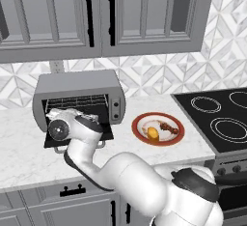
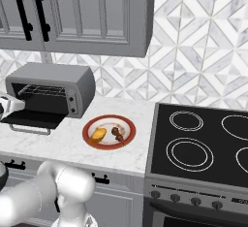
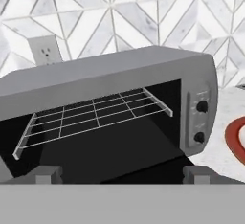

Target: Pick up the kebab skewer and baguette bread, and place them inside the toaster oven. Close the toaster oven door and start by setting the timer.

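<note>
On the red plate (image 2: 88, 133), the thin, stiff kebab skewer (image 2: 117, 134) wants a mid-stick pinch; the tool (image 3: 122, 175) gapes empty.

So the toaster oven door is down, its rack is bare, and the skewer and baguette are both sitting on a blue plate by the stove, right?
Not quite: the plate is red, not blue, as the right base view shows. The rest holds: the toaster oven door is down, the rack is bare, and the kebab skewer and baguette bread lie on that plate.
</note>
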### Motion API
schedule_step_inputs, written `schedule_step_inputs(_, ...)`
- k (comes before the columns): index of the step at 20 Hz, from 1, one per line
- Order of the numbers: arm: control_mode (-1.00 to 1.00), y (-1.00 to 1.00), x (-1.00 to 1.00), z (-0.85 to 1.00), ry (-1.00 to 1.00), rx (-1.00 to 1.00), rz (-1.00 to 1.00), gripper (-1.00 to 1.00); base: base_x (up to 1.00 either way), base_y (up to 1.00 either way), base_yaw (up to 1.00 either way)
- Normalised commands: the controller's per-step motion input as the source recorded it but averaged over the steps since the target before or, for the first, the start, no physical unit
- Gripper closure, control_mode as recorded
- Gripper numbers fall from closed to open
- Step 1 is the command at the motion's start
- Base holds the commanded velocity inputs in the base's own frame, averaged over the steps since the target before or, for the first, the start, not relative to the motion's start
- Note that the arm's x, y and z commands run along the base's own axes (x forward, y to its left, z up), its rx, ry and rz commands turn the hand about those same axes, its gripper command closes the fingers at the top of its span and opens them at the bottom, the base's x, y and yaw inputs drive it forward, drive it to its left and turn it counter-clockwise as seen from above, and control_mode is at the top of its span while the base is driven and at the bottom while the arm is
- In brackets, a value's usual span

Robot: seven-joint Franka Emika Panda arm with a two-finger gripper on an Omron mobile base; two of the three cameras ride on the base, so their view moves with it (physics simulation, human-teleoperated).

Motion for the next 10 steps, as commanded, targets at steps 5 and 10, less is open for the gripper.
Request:
schedule_step_inputs(5,-1.00,0.14,0.28,-0.30,-0.21,-0.06,0.06,-1.00,0.00,0.00,0.00)
schedule_step_inputs(10,-1.00,0.02,0.46,-0.09,-0.14,0.00,0.01,-1.00,0.00,0.00,0.00)
